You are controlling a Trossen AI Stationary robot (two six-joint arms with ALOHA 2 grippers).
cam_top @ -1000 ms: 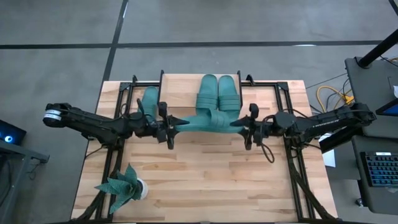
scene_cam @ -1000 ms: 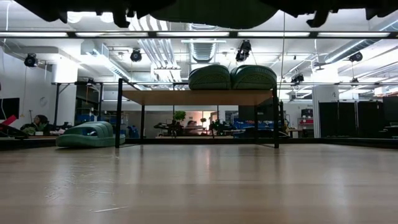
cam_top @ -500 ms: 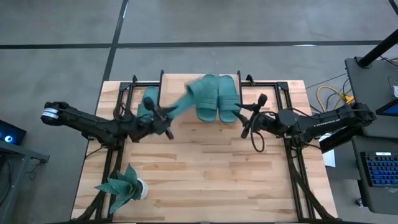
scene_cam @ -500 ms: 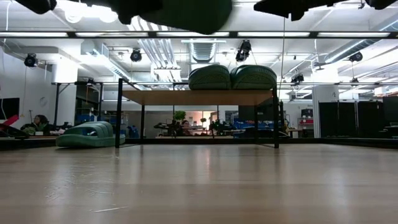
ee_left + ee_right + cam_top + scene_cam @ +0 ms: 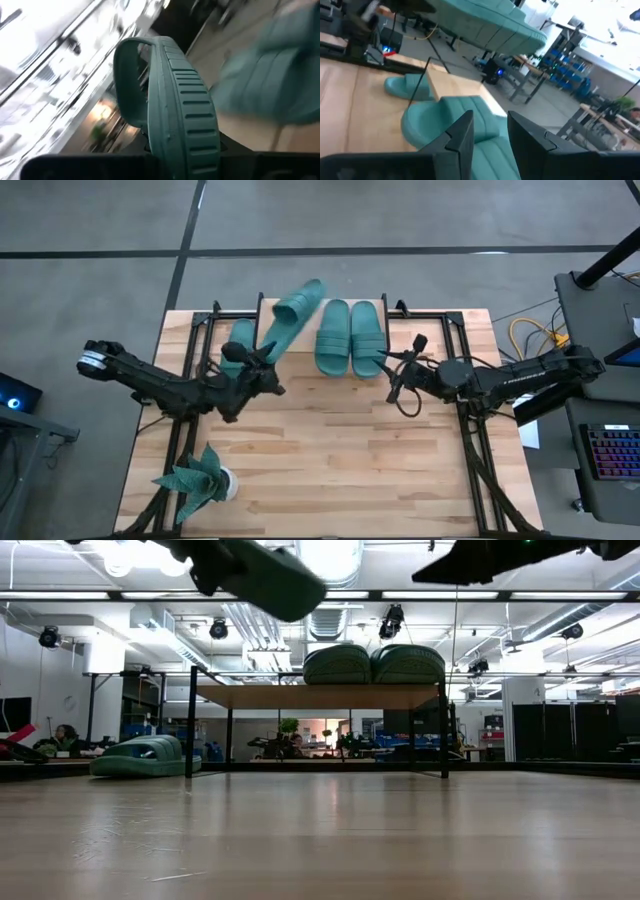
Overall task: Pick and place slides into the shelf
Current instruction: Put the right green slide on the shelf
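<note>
- Four teal-green rubber slide sandals show: one (image 5: 238, 343) lies on the table left of the low wooden-topped shelf (image 5: 297, 332).
- The left gripper (image 5: 262, 358), now alone clamping a raised slide (image 5: 293, 311), has swung it over the shelf.
- Two slides (image 5: 351, 337) rest on the shelf's right half.
- The right gripper (image 5: 400, 370), jaws apart and empty, has let go and hangs nearby.

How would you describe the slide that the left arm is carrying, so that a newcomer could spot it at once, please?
Start at the shelf at the table's far edge, where two slides lie side by side. The carried slide is left of that pair, gripped at one end by the left gripper. Unlike the others, including the one on the table, it hangs tilted in the air, resting on nothing.
</note>
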